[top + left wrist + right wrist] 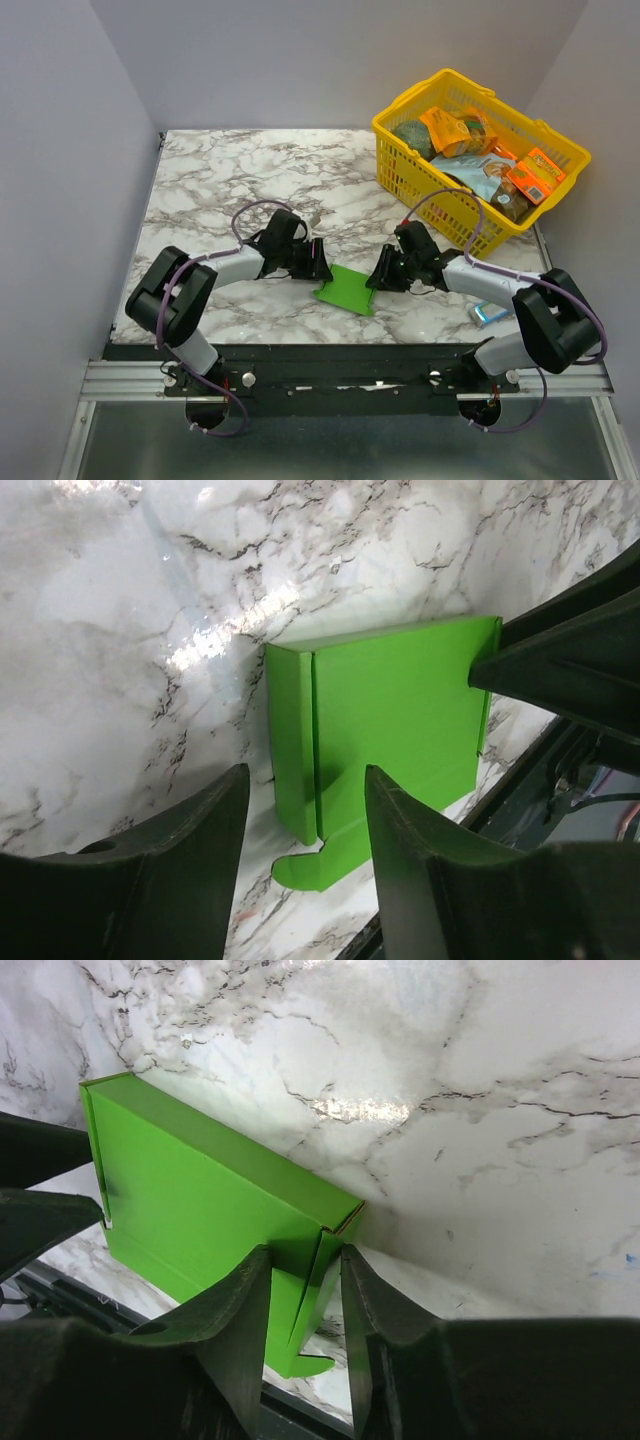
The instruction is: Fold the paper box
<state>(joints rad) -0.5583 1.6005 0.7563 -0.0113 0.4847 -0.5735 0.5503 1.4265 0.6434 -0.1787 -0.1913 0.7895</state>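
Left pincer [321, 267], right pincer [376, 278] low, facing across paper box [346, 291]

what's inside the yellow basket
The yellow basket holds a heap of packs: orange packets, a blue-and-white pouch, a dark green round item. Whatever lies beneath them is covered.

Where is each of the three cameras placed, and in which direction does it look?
Top external: above and behind the arms, looking down on the marble table, paper box and yellow basket; both arms and bases show.
Left wrist: on the left gripper, looking low across the box toward the right gripper; own fingers show.
Right wrist: on the right gripper, looking the opposite way across the box toward the left gripper; own fingers show.
Shared: both wrist views show the box and the other gripper.
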